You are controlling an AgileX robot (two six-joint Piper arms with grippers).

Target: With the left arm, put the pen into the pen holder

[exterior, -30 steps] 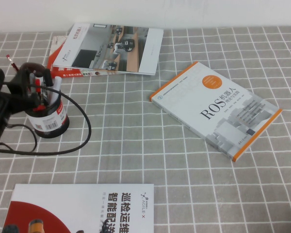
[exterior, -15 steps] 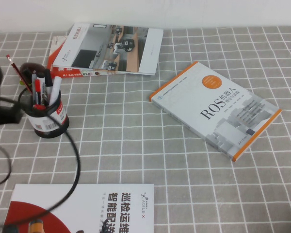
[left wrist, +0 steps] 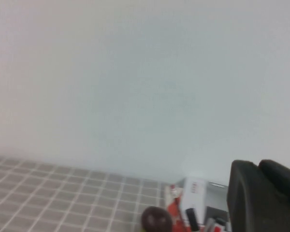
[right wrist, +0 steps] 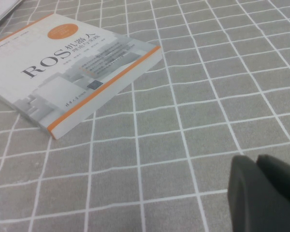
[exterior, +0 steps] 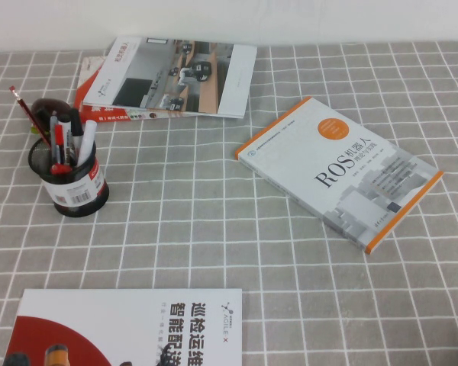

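Booklets come first: a white and red booklet (exterior: 130,328) lies at the near edge of the desk (exterior: 237,252), around seven o'clock in the high view; beyond it the grey checked cloth runs bare up to the pen holder (exterior: 74,183), which stands upright at about nine o'clock, its barcode label facing the camera; several writing things stand in it, a white marker (exterior: 85,140) and a red pencil (exterior: 26,114) among them; the pen cannot be told apart in that bunch with any certainty; toward three o'clock a white book with orange edges (exterior: 340,173) lies flat and slanted, well apart from the holder; farthest off, near twelve o'clock, a stack of magazines (exterior: 168,76) rests against the wall.

Neither arm shows in the high view; the left tool (left wrist: 263,195) shows only as a dark block in its wrist view, raised, facing the wall, its fingers closed on nothing; the right tool (right wrist: 266,193) hangs low over the cloth near the orange-edged book, and whether it is wide or narrow cannot be told.
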